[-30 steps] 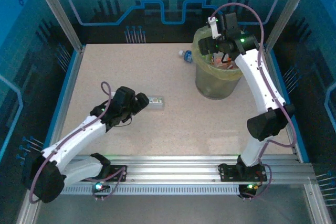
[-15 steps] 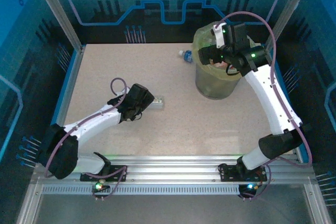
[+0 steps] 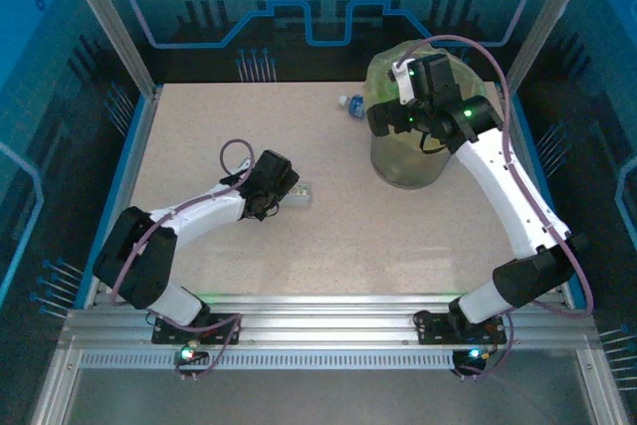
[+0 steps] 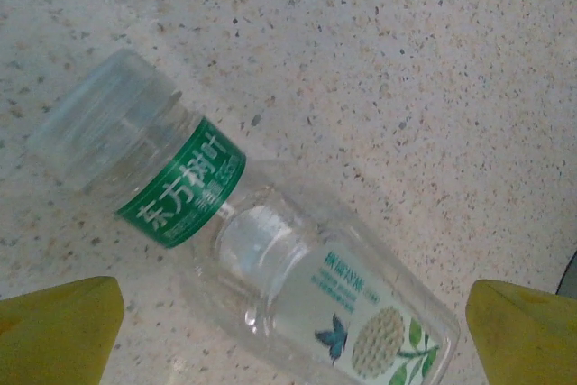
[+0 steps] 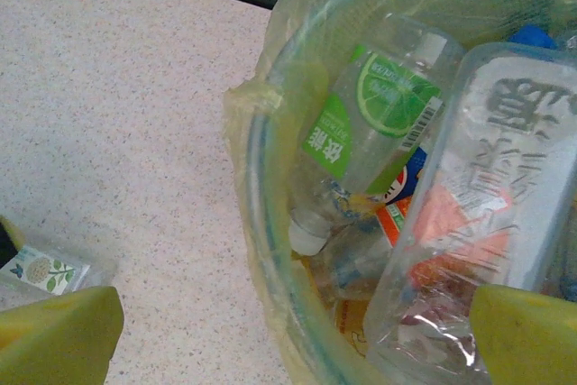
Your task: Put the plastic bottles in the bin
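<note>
A clear plastic bottle (image 4: pixel 243 250) with a green neck label lies on its side on the table, between the yellow fingertips of my open left gripper (image 4: pixel 293 335). From above, that bottle (image 3: pixel 300 192) pokes out just right of the left gripper (image 3: pixel 286 186). The bin (image 3: pixel 406 161), lined with a yellow-green bag, stands at the back right. My right gripper (image 3: pixel 384 118) hangs open and empty over its left rim (image 5: pixel 257 196). Several bottles lie inside, among them a lime-labelled one (image 5: pixel 370 132) and a large clear one (image 5: pixel 478 214). A blue-capped bottle (image 3: pixel 350 105) lies to the left of the bin.
The speckled table (image 3: pixel 229 136) is fenced by metal rails and transparent blue walls. The bottle by the left gripper shows at the lower left of the right wrist view (image 5: pixel 41 268).
The left arm has reached further right, so its gripper now straddles the green-labelled bottle. The right gripper has shifted a little nearer, still over the bin's left rim.
</note>
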Robot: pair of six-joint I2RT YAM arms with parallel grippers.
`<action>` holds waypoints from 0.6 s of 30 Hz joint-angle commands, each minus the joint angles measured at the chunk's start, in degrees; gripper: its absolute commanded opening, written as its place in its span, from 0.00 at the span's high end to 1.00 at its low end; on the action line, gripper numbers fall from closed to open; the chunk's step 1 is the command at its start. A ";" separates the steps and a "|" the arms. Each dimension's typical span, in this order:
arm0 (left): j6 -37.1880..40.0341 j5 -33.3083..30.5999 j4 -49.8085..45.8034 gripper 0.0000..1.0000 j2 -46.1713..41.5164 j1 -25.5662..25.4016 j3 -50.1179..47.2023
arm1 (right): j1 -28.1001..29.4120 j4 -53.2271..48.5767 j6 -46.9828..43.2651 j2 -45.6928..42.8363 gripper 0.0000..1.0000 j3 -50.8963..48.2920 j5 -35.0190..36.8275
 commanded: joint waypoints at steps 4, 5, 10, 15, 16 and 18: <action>0.51 1.80 0.41 0.01 3.93 0.88 3.09 | 1.34 1.51 1.27 -1.98 0.00 -1.39 -0.40; 0.88 2.03 0.26 0.01 4.56 0.87 3.51 | 1.40 1.63 1.44 -2.07 0.00 -1.63 -0.33; 2.93 4.35 -0.12 0.01 7.74 0.85 5.37 | 1.91 1.87 1.92 -2.64 0.00 -2.51 -0.06; 5.22 6.08 -0.91 0.01 10.30 0.86 6.87 | 2.26 1.97 2.70 -3.86 0.00 -3.66 0.47; 5.93 6.22 -1.02 0.01 10.73 0.89 7.07 | 2.29 2.14 2.91 -4.17 0.00 -4.01 0.43; 6.96 6.26 -1.66 0.01 11.50 0.85 7.59 | 2.36 2.48 3.35 -5.01 0.00 -4.70 0.30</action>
